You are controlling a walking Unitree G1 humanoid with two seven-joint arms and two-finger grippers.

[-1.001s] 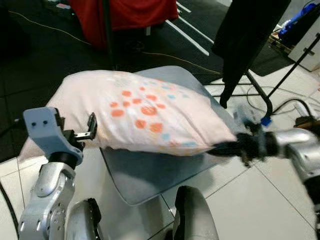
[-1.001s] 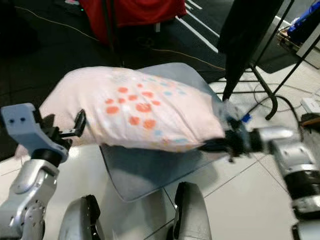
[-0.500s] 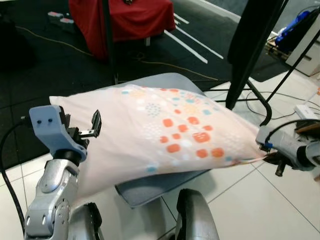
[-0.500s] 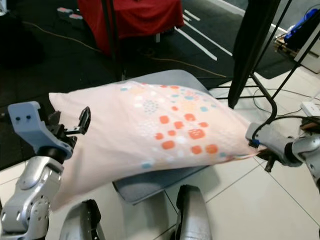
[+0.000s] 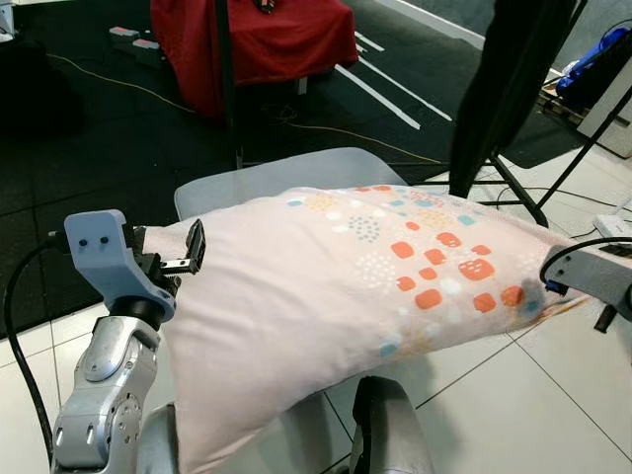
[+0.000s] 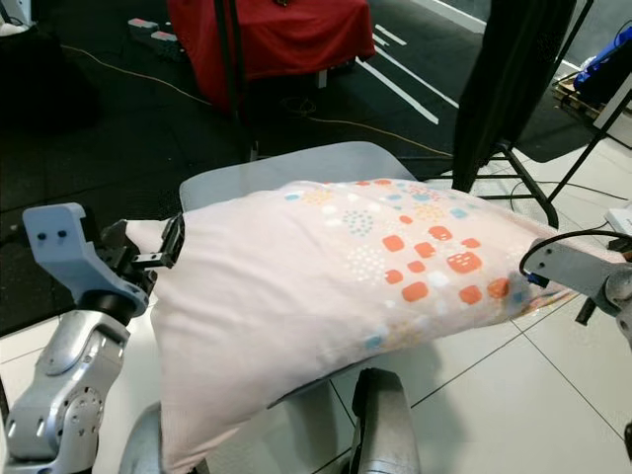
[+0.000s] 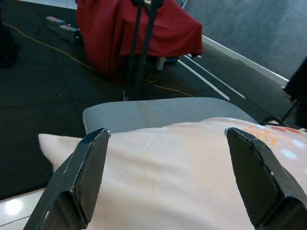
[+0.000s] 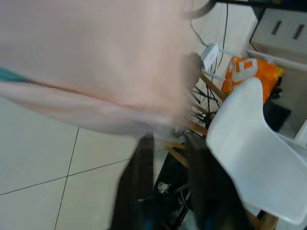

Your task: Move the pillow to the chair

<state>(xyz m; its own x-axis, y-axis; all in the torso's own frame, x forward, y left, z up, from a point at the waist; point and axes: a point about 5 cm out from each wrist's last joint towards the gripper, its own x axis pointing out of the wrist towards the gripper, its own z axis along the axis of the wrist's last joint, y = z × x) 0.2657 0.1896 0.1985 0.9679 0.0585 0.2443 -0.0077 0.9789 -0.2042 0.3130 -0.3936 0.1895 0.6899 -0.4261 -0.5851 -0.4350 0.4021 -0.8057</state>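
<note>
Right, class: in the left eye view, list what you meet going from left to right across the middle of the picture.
Left pincer → pillow with its orange squares → right arm at the pillow's far corner.

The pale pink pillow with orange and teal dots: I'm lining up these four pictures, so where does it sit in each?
Left eye view: pale pink pillow across the middle, over the grey chair seat.
Right eye view: across the middle, same seat behind.
Left wrist view: lower half, between the left gripper's black fingers.
Right wrist view: blurred, along the upper part.
Shared landmark in the first three: the red cloth.
</note>
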